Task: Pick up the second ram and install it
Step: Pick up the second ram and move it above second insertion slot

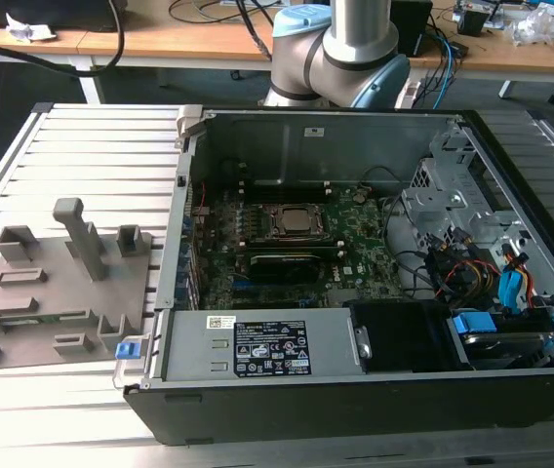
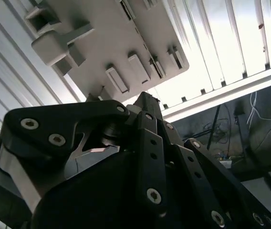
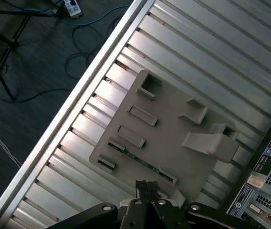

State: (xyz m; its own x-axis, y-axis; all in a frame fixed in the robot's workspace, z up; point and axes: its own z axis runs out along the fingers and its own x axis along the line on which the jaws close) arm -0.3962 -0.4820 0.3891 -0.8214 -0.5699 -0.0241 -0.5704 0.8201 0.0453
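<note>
The second ram (image 3: 140, 162) is a thin green stick standing on edge in a slot of the grey fixture plate (image 3: 169, 129). In the exterior view it shows as a green sliver (image 1: 60, 316) along the near side of that plate (image 1: 58, 283), at the exterior view's left of the open computer case (image 1: 355, 292). My gripper (image 3: 146, 187) hangs above the plate, a short way off the ram's long side and well clear of it. Its black fingers (image 2: 145, 102) are pressed together with nothing between them.
The plate carries a tall upright post (image 1: 80, 234) and several smaller blocks. The motherboard (image 1: 287, 244) lies inside the case, with cables and a drive cage (image 1: 482, 244) at the exterior view's right. The ribbed metal table (image 1: 92, 146) drops off to a floor with cables (image 3: 26, 57).
</note>
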